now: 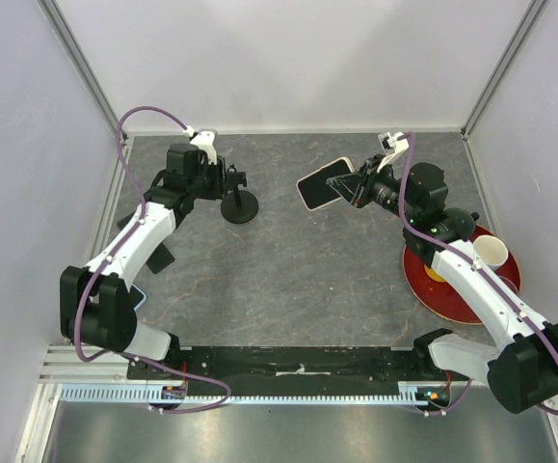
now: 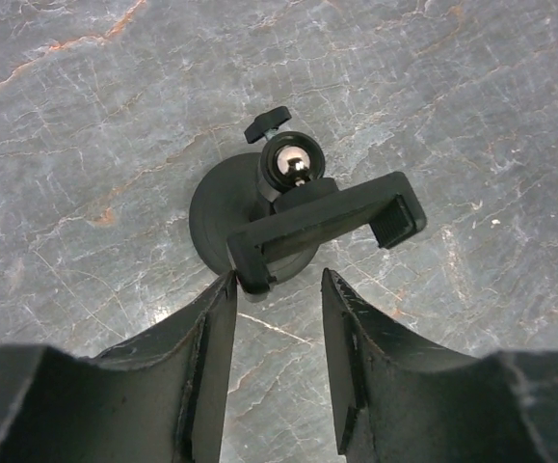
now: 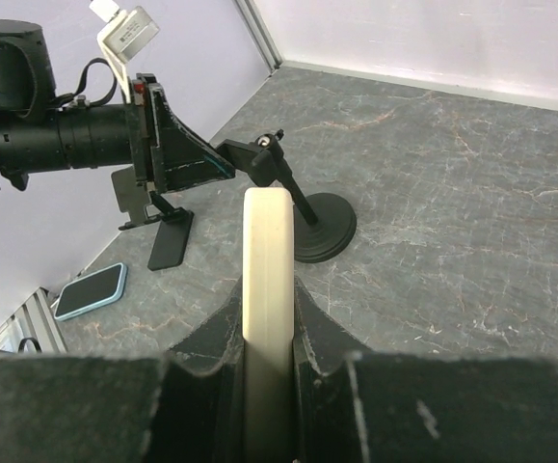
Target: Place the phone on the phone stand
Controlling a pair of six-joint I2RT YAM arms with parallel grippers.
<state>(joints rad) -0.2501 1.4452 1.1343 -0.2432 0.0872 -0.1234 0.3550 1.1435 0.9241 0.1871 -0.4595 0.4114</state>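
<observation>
near left: small blue-cased phone [image 3: 91, 290] lies flat on the grey marbled tabletop [image 1: 288, 280] by the left arm; we judge it a spare, not this step's item.
near right: red round plate [image 1: 425, 285] carrying a white cup [image 1: 491, 253], partly under the right arm, well apart from the work.
mid left: black flat wedge-shaped holder [image 3: 170, 239] stands beside the left arm, untouched.
right gripper [image 3: 269, 307]: pads pressed on both faces of the cream-edged dark-screened phone [image 3: 267, 246], pinching one end. The phone is in the air, its free end pointing toward the stand, we think so it can slide into the clamp.
left gripper [image 2: 279, 280]: fingers [image 2: 211, 338] spread, holding nothing, tips just beside one end of the clamp; we cannot tell if they touch. We judge it waits there to steady the stand.
stand: black round-based stand with ball joint and clamp bracket [image 2: 317, 220] sits on the tabletop, clamp tilted and vacant.
gap: phone and stand well apart, placing not yet done.
risk: we expect a light stand to tip if pushed unbraced.
</observation>
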